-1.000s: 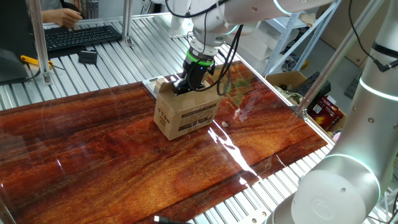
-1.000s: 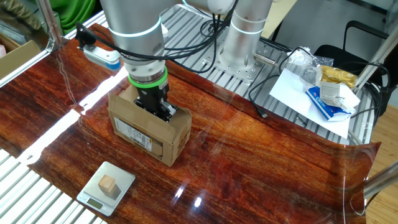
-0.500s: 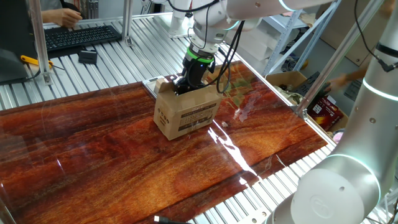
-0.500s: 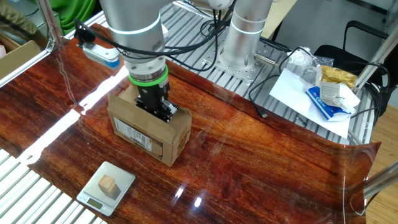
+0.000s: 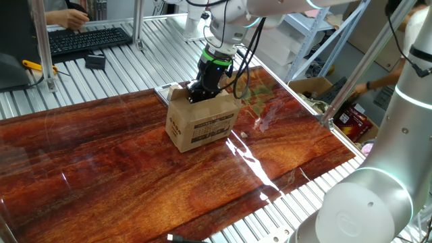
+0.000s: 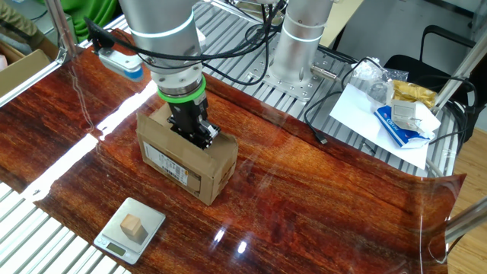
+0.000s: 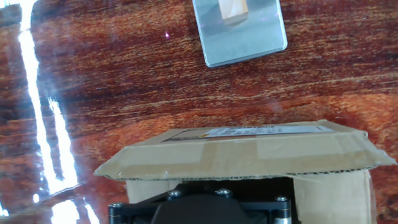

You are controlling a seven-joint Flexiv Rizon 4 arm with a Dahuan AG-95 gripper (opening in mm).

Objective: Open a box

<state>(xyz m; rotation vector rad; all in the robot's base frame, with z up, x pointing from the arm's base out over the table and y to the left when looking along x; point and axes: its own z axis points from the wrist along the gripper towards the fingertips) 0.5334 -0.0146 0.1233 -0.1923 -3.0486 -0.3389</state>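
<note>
The box [image 5: 201, 125] is a small brown carton standing in the middle of the glossy wooden table [image 5: 121, 169], with a black text block on its long side. My gripper [image 5: 196, 94] comes down onto its top near the far edge, and the fingertips are tucked in at the flaps. From the other side, the gripper [image 6: 199, 135] sits on the top of the box [image 6: 183, 156], under a green ring on the wrist. In the hand view a taped top flap [image 7: 242, 152] runs across just beyond the black gripper body. The jaws look shut, with the fingertips hidden by the flap.
A small silver scale [image 6: 131, 227] with a wooden block on it sits in front of the box. A larger open carton [image 5: 317, 91] stands off the table's right edge. Papers and a blue packet [image 6: 396, 114] lie beside the arm's base [image 6: 293, 46]. A keyboard lies at the back.
The gripper has shifted a little and the box has slid slightly with it. The jaws have stayed shut.
</note>
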